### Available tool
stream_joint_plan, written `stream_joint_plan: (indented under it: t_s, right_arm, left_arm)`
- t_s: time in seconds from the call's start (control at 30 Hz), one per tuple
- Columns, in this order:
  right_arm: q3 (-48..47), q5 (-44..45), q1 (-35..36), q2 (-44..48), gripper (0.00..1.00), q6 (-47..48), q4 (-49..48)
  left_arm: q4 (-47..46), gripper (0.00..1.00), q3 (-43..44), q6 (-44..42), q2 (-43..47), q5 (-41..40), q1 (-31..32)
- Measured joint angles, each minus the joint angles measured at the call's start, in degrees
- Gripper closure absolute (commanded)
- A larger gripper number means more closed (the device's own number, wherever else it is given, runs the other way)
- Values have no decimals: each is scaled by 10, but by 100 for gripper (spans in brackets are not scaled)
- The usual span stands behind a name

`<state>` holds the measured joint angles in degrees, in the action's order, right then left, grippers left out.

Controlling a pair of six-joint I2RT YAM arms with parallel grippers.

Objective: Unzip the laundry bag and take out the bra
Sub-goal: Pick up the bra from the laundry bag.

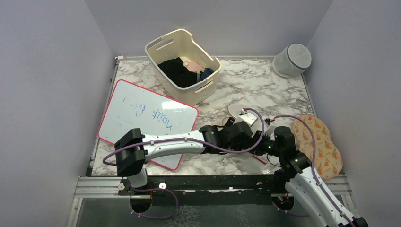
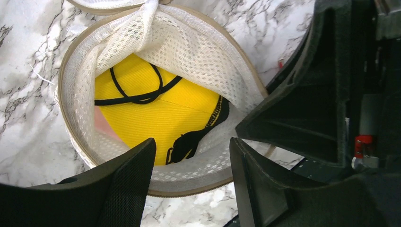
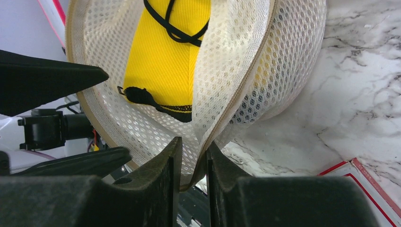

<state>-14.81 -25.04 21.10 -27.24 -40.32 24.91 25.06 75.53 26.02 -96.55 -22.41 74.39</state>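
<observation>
- Cream-beige mesh forms the laundry bag (image 1: 235, 110), which sits on the marble counter (image 1: 246, 85) right of centre. It lies between the whiteboard (image 1: 142, 118) and a floral pad (image 1: 318, 142), and the top view shows it mostly hidden under the two arms.
- Its top gapes open, so the wrist views look straight into it.
- Inside lies the bra (image 2: 156, 109), bright yellow with thin black straps and black trim, resting against the mesh wall.
- The right pincer (image 3: 194, 144) is pressed together on a fold of the bag's mesh wall and its beige edge binding. The fabric runs up from between the fingers.
- The left pincer (image 2: 193, 144) is spread, with nothing between its fingers. It hangs over the near rim of the bag, and the rim and the bra show through the gap. Whether either finger touches the mesh cannot be told.
- A cream slotted basket (image 1: 179, 34) holding dark clothes stands at the back of the counter.
- A white-grey cylinder (image 1: 291, 61) lies in the far right corner, well apart from the bag.
</observation>
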Motion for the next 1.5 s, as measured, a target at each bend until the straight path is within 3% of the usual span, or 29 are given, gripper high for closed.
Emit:
stream_joint_plan:
  t_s: [0.2, 0.33, 0.43, 0.73, 0.9, 1.33, 1.5]
  right_arm:
    - [23, -10, 0, -3, 78, 0, -5]
    - [24, -15, 0, 12, 78, 0, -7]
    - [24, -17, 0, 14, 78, 0, -9]
    - [25, -25, 0, -3, 78, 1, -18]
    - [26, -29, 0, -10, 78, 1, -23]
    - [20, -11, 0, -1, 79, -5, -6]
    - [-5, 31, 0, 19, 80, -20, 23]
  left_arm:
    - [21, 41, 0, -11, -34, -15, 0]
    - [28, 45, 0, -10, -49, -30, 0]
    - [29, 52, 0, -10, -58, -43, 0]
    - [29, 88, 0, -12, -65, -59, 0]
    - [32, 99, 5, -14, -66, -59, 2]
    - [34, 100, 45, -31, -62, -56, 23]
    - [32, 100, 25, -30, -3, -55, 31]
